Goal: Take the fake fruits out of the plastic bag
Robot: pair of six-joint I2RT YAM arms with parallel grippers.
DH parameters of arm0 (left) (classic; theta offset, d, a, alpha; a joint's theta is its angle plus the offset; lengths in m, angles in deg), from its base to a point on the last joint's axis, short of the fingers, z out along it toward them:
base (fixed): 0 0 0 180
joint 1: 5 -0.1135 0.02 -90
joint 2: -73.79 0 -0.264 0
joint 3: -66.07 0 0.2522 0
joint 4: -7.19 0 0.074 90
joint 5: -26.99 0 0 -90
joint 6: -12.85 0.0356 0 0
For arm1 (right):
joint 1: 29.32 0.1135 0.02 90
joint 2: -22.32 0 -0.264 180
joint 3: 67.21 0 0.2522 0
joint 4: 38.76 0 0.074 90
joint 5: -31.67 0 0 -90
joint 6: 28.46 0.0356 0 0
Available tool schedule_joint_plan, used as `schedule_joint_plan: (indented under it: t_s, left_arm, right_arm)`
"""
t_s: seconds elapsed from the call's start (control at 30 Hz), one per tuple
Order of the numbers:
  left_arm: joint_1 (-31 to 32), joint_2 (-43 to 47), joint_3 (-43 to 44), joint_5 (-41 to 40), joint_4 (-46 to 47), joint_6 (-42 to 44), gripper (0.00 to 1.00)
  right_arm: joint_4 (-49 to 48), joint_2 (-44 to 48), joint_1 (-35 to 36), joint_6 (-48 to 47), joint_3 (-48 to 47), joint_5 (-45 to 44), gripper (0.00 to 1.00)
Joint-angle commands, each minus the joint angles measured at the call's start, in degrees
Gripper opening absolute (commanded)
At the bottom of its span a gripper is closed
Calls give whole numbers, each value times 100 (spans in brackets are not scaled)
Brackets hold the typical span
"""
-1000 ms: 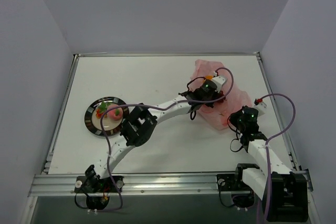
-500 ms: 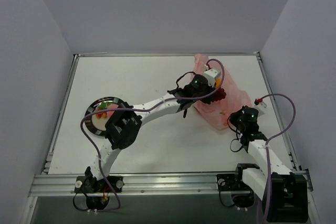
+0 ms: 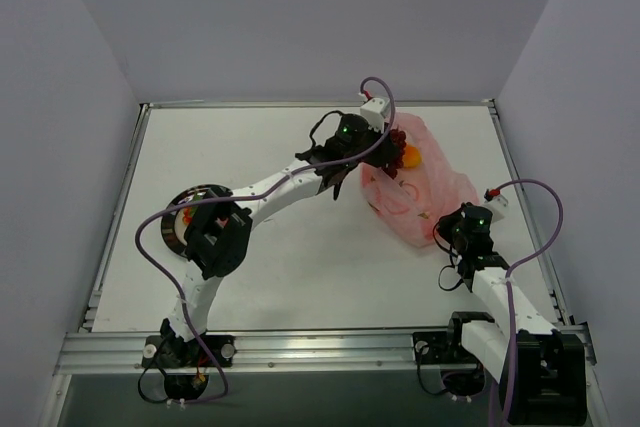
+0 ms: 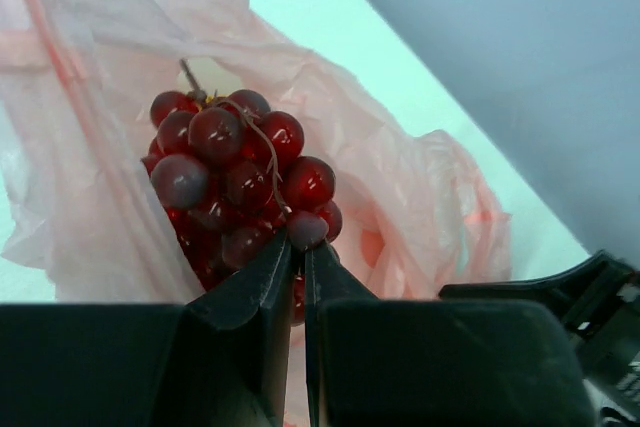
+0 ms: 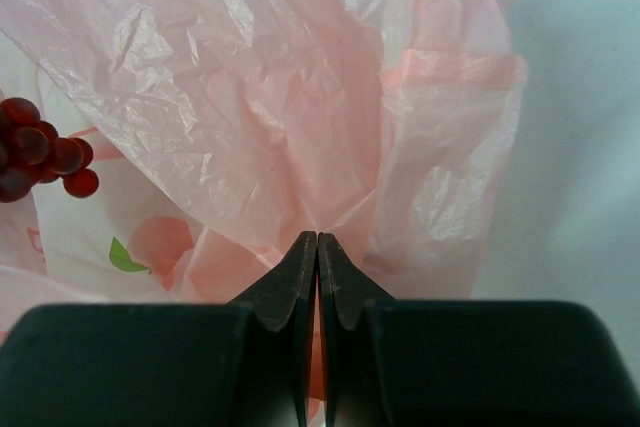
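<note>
**Grapes [image 4: 225, 177] pinched in left gripper [image 4: 300, 247] at bag [image 4: 400, 197] edge**

Left fingers are pressed together on the lowest grape of the dark red bunch. The rest of the bunch stands above the fingertips, stem on top. Pink film sits behind it and to its left. From the top view the bunch is at the bag's far-left corner, left arm stretched out across the table [image 3: 300, 267]. Can't tell if the bunch is fully clear of the bag mouth.

Right gripper [image 5: 317, 239] is closed, with a fold of the bag's near edge nipped between its tips. Film bunches upward from the pinch. The grapes show at the left edge of that wrist view.

Orange fruit [image 3: 410, 157] is just right of the grapes, inside the bag outline. Can't tell whether it lies in or on the film.

Plate [image 3: 170, 230] is at the table's left, well apart from the bag and half hidden under the left arm's elbow. A bit of red and green shows on it.
</note>
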Motion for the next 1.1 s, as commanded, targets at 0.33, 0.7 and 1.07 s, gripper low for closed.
schedule_joint_plan:
  t_s: [0.33, 0.7, 1.07]
  left_arm:
    - [4, 142, 1563, 1045, 991, -880, 2]
    - [-58, 2433, -667, 115, 1328, -407, 2]
    - [-1507, 6511, -4428, -2406, -939, -327, 2]
  right_arm:
    - [-129, -61, 33, -23, -31, -125, 0]
    - [-137, -61, 33, -32, -31, -107, 0]
    - [-181, -87, 33, -75, -40, 24, 0]
